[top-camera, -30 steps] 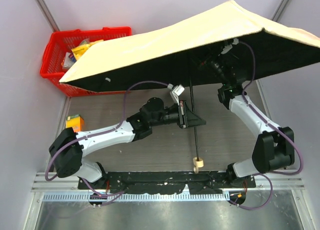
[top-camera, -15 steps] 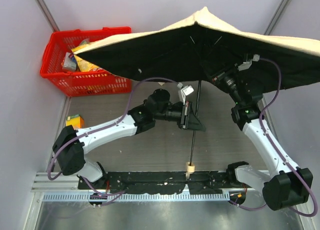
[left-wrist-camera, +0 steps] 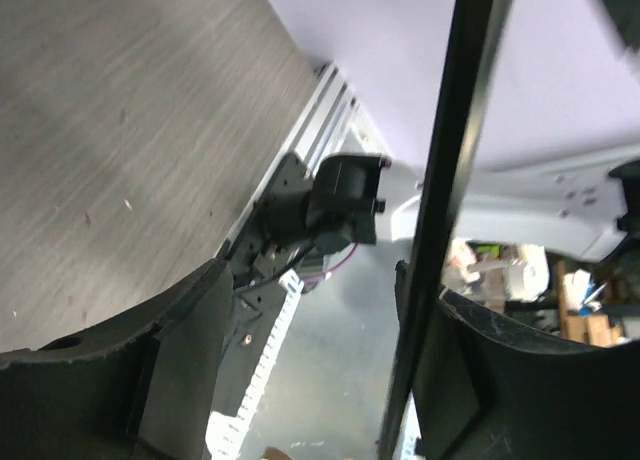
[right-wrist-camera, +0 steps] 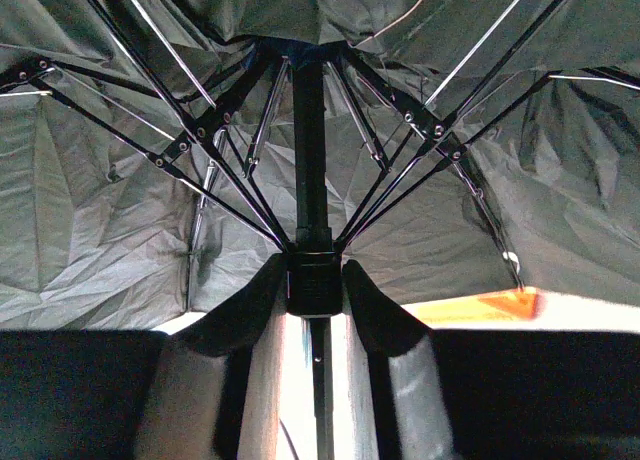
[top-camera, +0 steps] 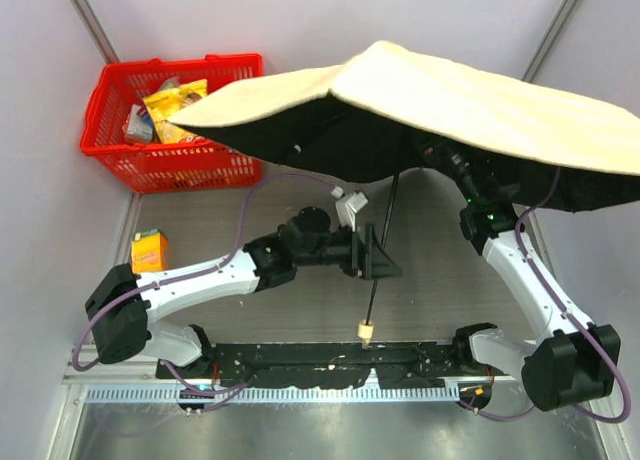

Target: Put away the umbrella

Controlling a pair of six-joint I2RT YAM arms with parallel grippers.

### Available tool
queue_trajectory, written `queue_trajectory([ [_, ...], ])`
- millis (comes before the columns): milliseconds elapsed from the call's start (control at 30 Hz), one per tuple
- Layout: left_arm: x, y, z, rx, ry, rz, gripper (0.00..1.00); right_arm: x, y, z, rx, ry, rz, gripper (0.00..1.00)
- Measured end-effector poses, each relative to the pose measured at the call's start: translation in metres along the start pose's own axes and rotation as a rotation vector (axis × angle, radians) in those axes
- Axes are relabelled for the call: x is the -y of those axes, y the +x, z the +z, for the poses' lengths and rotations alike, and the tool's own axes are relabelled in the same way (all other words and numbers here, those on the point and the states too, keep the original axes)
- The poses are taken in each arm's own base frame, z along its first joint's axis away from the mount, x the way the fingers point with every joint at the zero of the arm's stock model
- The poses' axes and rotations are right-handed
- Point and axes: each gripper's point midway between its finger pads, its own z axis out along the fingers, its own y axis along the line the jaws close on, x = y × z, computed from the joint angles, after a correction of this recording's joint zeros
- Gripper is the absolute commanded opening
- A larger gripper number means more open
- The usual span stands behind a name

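Note:
The umbrella is spread open over the back right, beige on top and black underneath. Its thin black shaft slants down to a small cream handle near the front rail. My left gripper stands open around the shaft; in the left wrist view the shaft lies against the right finger, well apart from the other. My right gripper is under the canopy, shut on the black runner where the ribs meet. The canopy hides it from above.
A red basket with snack packets stands at the back left, its right end under the canopy's edge. An orange carton lies by the left wall. The right arm rises along the right side. Walls close in left, right and behind.
My left gripper has opened and let go of the shaft. The canopy has tipped so its beige top faces up, and the handle has swung left.

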Motion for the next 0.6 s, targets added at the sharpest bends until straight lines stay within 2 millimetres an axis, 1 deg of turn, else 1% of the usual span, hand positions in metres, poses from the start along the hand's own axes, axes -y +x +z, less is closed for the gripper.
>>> queue_trajectory([
  [33, 0.001, 0.01, 0.001, -0.014, -0.017, 0.014, 0.68, -0.002, -0.006, 0.005, 0.015, -0.005, 0.006, 0.0],
  [133, -0.001, 0.03, 0.003, -0.05, -0.055, 0.036, 0.64, -0.008, -0.019, 0.019, 0.045, -0.021, 0.024, 0.0],
  [200, -0.008, 0.032, 0.003, -0.049, -0.087, 0.043, 0.54, -0.011, -0.025, 0.025, 0.059, -0.026, 0.025, 0.0],
  [267, -0.012, 0.031, 0.003, -0.042, -0.101, 0.045, 0.53, -0.012, -0.03, 0.027, 0.068, -0.021, 0.017, 0.0],
  [300, -0.012, 0.03, 0.003, -0.039, -0.103, 0.048, 0.57, -0.013, -0.033, 0.028, 0.072, -0.015, 0.01, 0.0],
  [333, -0.012, 0.03, 0.003, -0.036, -0.104, 0.049, 0.64, -0.016, -0.037, 0.029, 0.076, -0.012, 0.0, 0.0],
  [400, -0.014, 0.032, 0.003, -0.039, -0.105, 0.051, 0.73, -0.023, -0.05, 0.033, 0.094, -0.013, -0.026, 0.0],
  [467, -0.017, 0.037, 0.0, -0.045, -0.113, 0.049, 0.76, -0.036, -0.066, 0.037, 0.109, -0.033, -0.057, 0.0],
  [533, -0.016, 0.035, -0.004, -0.027, -0.109, 0.052, 0.77, -0.037, -0.072, 0.037, 0.108, -0.035, -0.068, 0.0],
  [567, -0.013, 0.032, -0.009, -0.015, -0.104, 0.054, 0.75, -0.038, -0.073, 0.038, 0.102, -0.036, -0.07, 0.0],
  [600, -0.01, 0.03, -0.012, -0.005, -0.098, 0.056, 0.69, -0.038, -0.075, 0.039, 0.101, -0.037, -0.072, 0.0],
])
